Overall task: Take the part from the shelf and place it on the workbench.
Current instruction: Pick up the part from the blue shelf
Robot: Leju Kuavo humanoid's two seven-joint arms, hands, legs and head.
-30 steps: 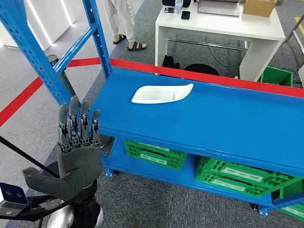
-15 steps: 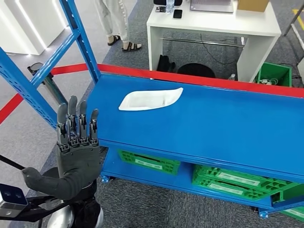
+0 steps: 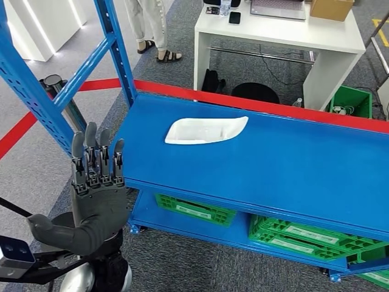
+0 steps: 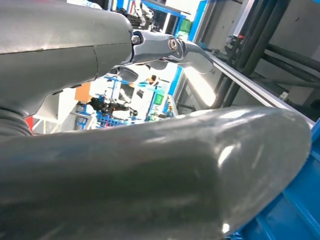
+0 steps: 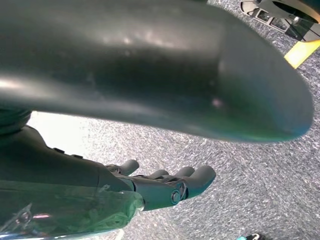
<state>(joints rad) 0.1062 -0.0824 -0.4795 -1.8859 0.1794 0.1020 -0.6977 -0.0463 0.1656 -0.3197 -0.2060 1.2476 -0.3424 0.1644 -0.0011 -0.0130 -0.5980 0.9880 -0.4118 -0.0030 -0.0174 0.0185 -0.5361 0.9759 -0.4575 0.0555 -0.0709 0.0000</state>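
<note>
Clearly left hand (image 3: 98,198) raised, fingers straight, holding nothing

Counted on the blue shelf (image 3: 284,164): one white part (image 3: 205,130). Counted on the lower deck: at least four green crates, one or more at left (image 3: 195,210), two stacked at right (image 3: 312,236), and a corner of another at the far right (image 3: 376,277). Counted on the white surface (image 3: 275,30) beyond: one cardboard box (image 3: 331,8), one phone (image 3: 234,17) and one laptop (image 3: 277,8).
</note>
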